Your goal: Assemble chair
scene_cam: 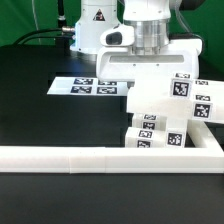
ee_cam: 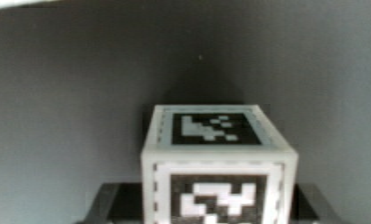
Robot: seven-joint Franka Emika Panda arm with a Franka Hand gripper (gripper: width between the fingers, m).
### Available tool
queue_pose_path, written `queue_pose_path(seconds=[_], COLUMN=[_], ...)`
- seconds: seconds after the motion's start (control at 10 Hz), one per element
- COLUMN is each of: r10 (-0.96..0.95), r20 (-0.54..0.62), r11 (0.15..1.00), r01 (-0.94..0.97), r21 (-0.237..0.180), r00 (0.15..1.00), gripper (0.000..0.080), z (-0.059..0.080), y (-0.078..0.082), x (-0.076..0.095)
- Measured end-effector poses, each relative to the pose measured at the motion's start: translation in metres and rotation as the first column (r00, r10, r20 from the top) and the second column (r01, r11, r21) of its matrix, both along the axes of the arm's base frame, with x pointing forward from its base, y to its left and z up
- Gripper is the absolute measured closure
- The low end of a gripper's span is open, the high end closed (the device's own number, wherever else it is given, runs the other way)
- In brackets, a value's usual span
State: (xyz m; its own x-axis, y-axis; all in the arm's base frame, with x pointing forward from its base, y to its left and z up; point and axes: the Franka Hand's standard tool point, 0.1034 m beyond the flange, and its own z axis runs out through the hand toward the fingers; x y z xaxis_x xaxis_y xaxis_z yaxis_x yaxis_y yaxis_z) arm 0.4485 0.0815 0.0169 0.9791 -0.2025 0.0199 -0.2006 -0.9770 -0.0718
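Ext view: tool (scene_cam: 150,84) sits low behind chair parts (scene_cam: 168,125), which are bunched in the border rail (scene_cam: 100,156) corner on the counter (scene_cam: 40,95).
Wrist view: tool seems clamped on a square post (ee_cam: 214,165).
Risk: parts are packed tight, so the post may snag neighbours on lift, tilt or slip.

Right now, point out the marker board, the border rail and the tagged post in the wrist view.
marker board (scene_cam: 88,86), exterior view, middle of the board.
border rail (scene_cam: 100,156), exterior view, long front run.
tagged post (ee_cam: 212,128), wrist view, tag on its end face.
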Motion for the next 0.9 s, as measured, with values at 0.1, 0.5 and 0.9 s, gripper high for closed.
queue_pose_path(seconds=[0.1, 0.5, 0.9], r10=[0.025, 0.085, 0.091], r20=[-0.009, -0.035, -0.018], r11=[1.000, 0.996, 0.996], r01=[-0.025, -0.085, -0.091], r21=[-0.002, 0.006, 0.002], r00=[1.000, 0.996, 0.996], gripper=[0.0515, 0.0514, 0.0514], z=[0.016, 0.096, 0.095], y=[-0.004, -0.013, -0.014], x=[0.010, 0.071, 0.075])
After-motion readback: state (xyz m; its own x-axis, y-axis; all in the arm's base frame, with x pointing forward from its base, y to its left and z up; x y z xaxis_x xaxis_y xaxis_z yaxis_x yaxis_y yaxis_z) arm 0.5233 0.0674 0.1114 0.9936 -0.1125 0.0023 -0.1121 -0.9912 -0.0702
